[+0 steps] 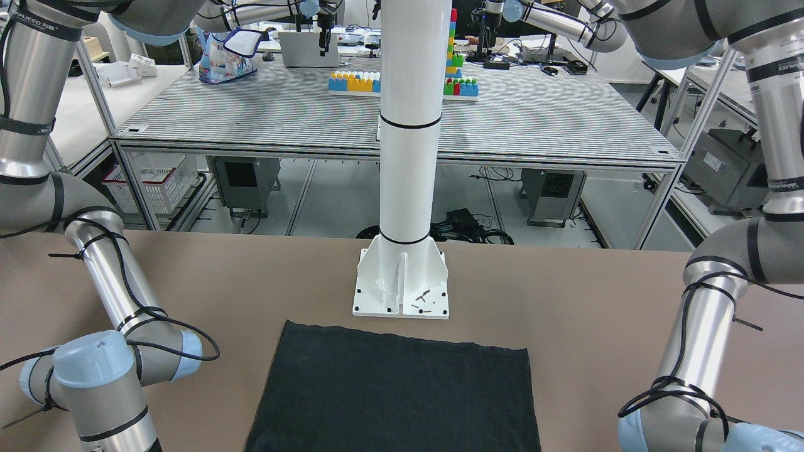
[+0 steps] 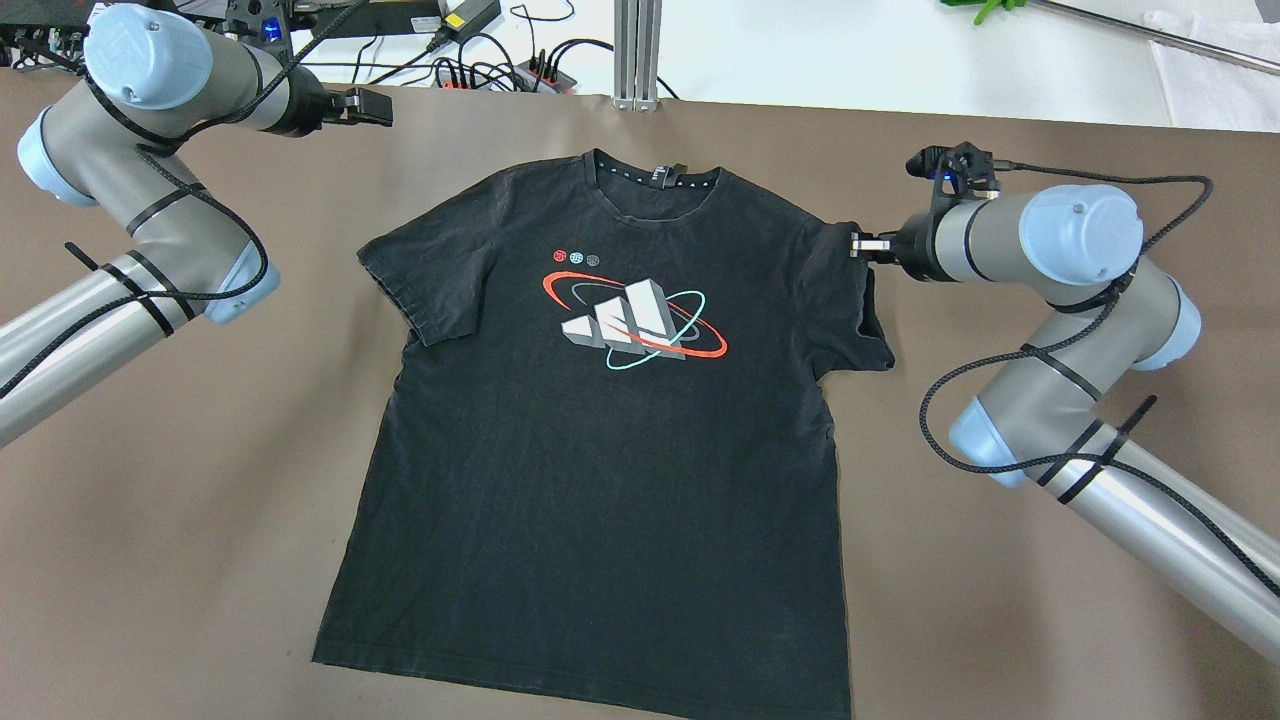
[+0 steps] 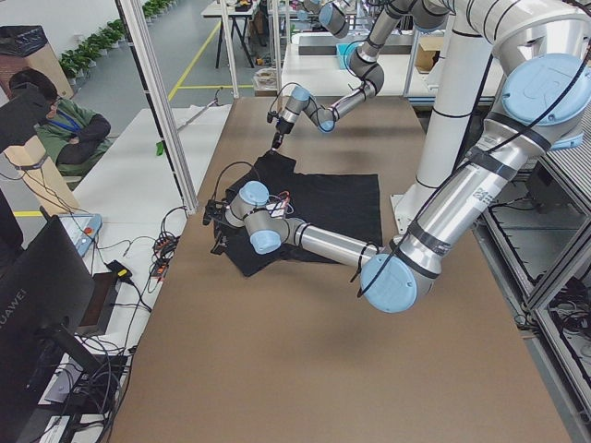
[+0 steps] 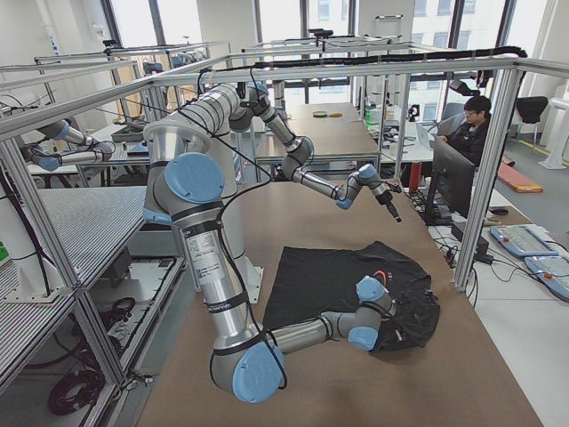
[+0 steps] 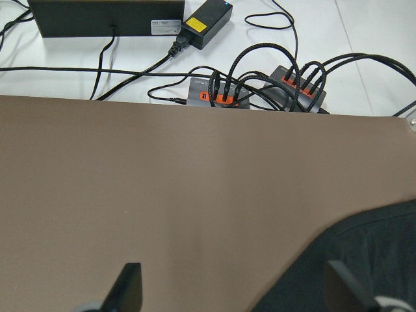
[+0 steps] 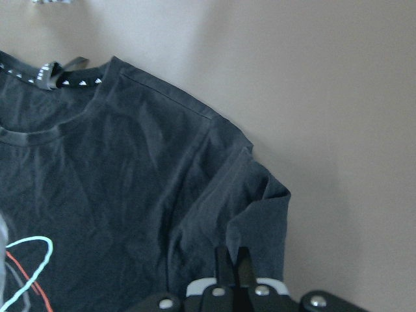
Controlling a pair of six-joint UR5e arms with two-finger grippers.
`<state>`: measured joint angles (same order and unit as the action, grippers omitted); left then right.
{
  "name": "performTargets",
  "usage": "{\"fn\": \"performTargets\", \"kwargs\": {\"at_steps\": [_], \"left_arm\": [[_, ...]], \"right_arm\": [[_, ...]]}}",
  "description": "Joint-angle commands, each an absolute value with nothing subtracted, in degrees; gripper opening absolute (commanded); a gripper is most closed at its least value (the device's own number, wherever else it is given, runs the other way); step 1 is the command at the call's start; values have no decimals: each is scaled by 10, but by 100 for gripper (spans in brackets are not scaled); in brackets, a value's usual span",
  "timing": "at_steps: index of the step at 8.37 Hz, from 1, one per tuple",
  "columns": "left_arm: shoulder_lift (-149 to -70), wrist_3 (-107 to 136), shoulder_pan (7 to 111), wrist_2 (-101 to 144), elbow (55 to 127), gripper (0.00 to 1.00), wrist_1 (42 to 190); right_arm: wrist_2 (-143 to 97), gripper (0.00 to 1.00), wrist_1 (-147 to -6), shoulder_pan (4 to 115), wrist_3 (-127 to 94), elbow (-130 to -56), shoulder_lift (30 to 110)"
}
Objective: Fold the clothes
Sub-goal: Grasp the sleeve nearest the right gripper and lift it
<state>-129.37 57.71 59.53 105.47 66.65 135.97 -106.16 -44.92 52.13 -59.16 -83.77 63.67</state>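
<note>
The right gripper [image 6: 232, 258] pinches the sleeve [image 6: 260, 208] of the black T-shirt [image 2: 600, 470], which lies flat in the middle of the overhead view. The left gripper [image 5: 234, 287] hangs at upper left, jaws wide apart, holding nothing. No fold seems done yet.

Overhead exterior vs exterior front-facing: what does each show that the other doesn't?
Overhead only: the T-shirt's collar, sleeves and printed graphic, and the right gripper at the sleeve on its side. Front-facing only: the white pedestal and toy blocks in the background. Both: the black shirt's hem end, flat on the brown table.
</note>
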Motion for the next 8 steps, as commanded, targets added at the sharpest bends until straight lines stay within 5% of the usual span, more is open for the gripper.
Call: {"fn": "performTargets", "kwargs": {"at_steps": [1,3,5,6,8], "left_arm": [[-1294,577,595,1055,663,100,1360],[-1293,577,595,1055,662,100,1360],[-1292,576,595,1055,661,100,1360],[-1292,576,594,1054,661,100,1360],[-1292,577,595,1054,661,100,1361]], "right_arm": [[-1051,0,-493,520,-597,-817,559],[-1002,0,-489,498,-597,-701,466],[-931,0,-482,445,-597,-672,457],[-917,97,-482,434,-597,-672,461],[-907,94,-462,430,-598,-672,468]]}}
